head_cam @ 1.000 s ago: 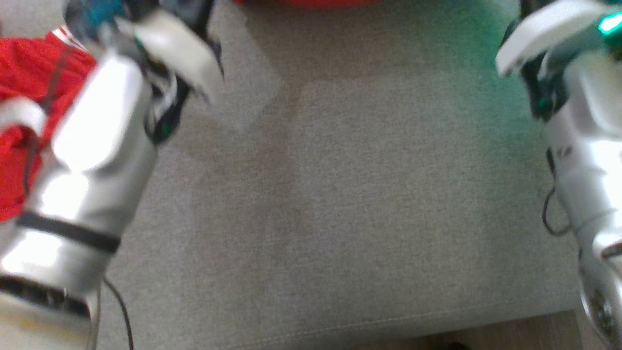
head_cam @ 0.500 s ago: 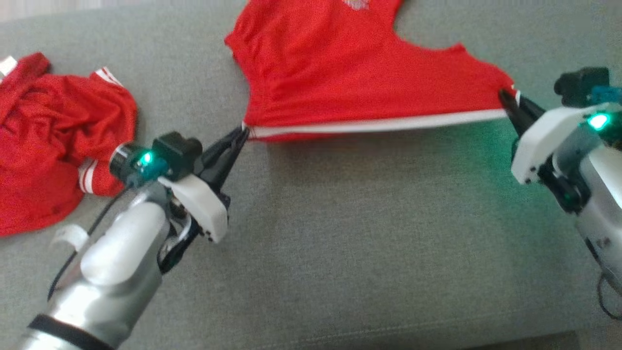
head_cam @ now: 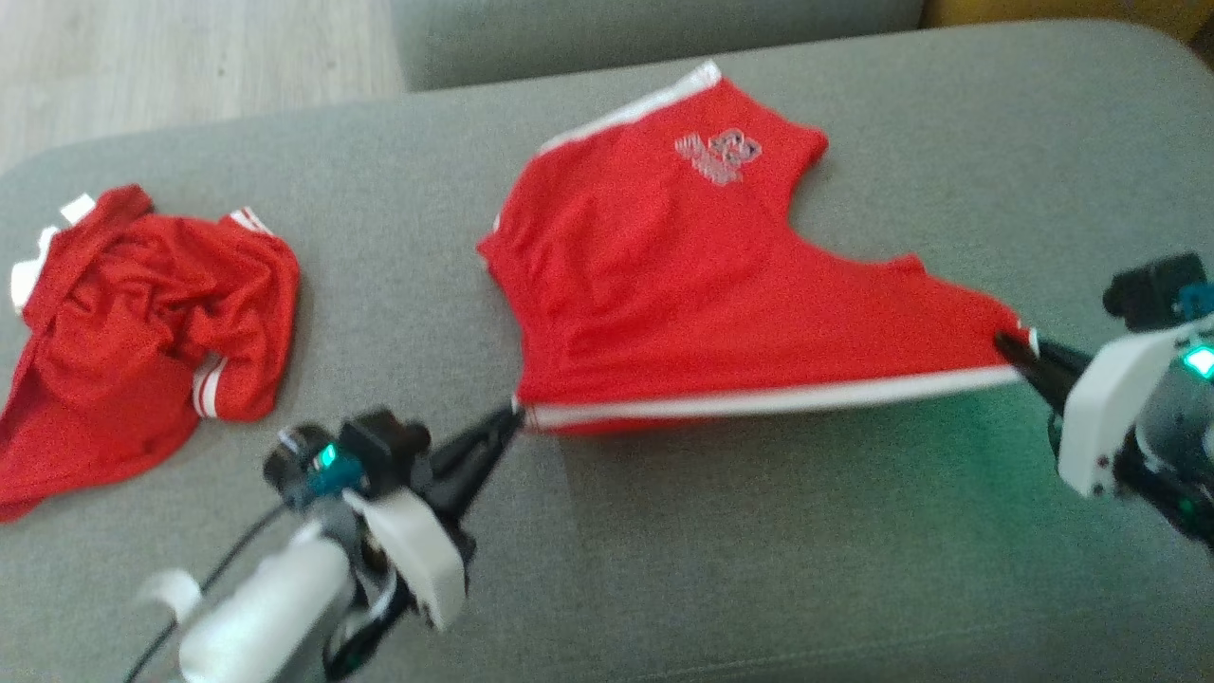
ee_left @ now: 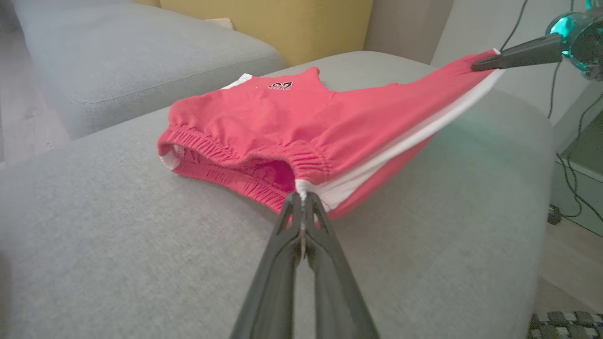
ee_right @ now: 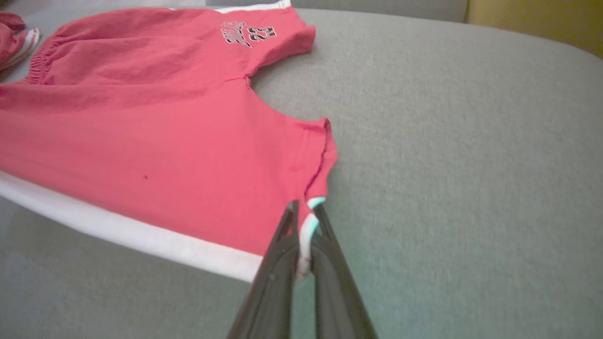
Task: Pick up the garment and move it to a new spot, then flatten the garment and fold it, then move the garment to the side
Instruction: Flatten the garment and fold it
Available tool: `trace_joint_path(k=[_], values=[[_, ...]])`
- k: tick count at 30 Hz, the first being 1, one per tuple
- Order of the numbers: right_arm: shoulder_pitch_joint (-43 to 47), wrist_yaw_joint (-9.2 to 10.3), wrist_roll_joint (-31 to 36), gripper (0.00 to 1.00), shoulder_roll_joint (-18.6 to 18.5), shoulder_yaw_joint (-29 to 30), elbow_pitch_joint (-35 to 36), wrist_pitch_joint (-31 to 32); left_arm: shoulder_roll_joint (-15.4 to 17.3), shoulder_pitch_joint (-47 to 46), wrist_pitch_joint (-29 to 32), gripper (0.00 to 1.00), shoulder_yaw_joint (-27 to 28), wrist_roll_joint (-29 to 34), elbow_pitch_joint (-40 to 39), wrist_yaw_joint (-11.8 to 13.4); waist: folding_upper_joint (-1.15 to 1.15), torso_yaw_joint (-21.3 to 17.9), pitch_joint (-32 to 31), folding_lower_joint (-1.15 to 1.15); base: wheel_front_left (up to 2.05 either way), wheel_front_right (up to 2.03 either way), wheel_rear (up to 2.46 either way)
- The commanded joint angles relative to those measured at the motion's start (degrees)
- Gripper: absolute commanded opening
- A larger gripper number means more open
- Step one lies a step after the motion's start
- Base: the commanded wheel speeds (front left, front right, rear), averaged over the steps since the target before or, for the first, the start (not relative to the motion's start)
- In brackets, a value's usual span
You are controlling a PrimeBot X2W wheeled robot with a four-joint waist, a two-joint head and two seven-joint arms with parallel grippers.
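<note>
The garment (head_cam: 683,285) is a pair of red shorts with a white side stripe and a small printed logo, spread over a grey couch cushion (head_cam: 759,569). Its near edge hangs stretched between my two grippers, lifted slightly off the cushion. My left gripper (head_cam: 512,417) is shut on the waistband corner (ee_left: 301,188). My right gripper (head_cam: 1007,347) is shut on the leg hem corner (ee_right: 311,212) at the stripe's other end. The far leg with the logo (ee_right: 247,35) lies flat on the cushion. In the left wrist view the right gripper (ee_left: 478,67) pinches the far corner.
A second red garment (head_cam: 133,341) lies crumpled at the cushion's left end. Wooden floor (head_cam: 190,57) and another grey cushion (head_cam: 654,33) lie beyond. A yellow cushion (ee_left: 282,28) stands behind. Cables (ee_left: 565,155) hang off the couch's right end.
The head camera has tilted up, so the whole picture shifted. Both grippers keep their hold on the stretched stripe edge, which now sits nearer to me on the cushion.
</note>
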State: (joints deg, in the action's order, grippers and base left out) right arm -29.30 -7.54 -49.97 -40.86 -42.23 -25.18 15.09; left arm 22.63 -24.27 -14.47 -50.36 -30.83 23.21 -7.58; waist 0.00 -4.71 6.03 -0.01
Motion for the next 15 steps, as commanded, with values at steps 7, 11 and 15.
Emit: trace_joint_path(k=[7,11,15], values=[[8.4,0.05,-2.7,0.00,-7.5,6.8,9.7,3.8,3.9,3.0,1.6,0.00,1.7,-1.7,-8.9,2.7,0.00,-0.3,-2.3,0.01,0.00,0.00,0.00],[10.1,0.05,-0.7,0.00,-7.3,12.5,12.9,4.5,4.6,2.0,2.7,0.00,2.7,-1.7,-12.6,4.2,0.00,0.4,-0.2,0.01,0.00,0.00,0.00],[8.8,0.05,3.5,0.00,-5.1,17.2,14.5,6.1,4.6,-0.4,3.6,0.00,3.7,-1.7,-14.2,4.9,0.00,1.4,2.8,0.01,0.00,0.00,0.00]])
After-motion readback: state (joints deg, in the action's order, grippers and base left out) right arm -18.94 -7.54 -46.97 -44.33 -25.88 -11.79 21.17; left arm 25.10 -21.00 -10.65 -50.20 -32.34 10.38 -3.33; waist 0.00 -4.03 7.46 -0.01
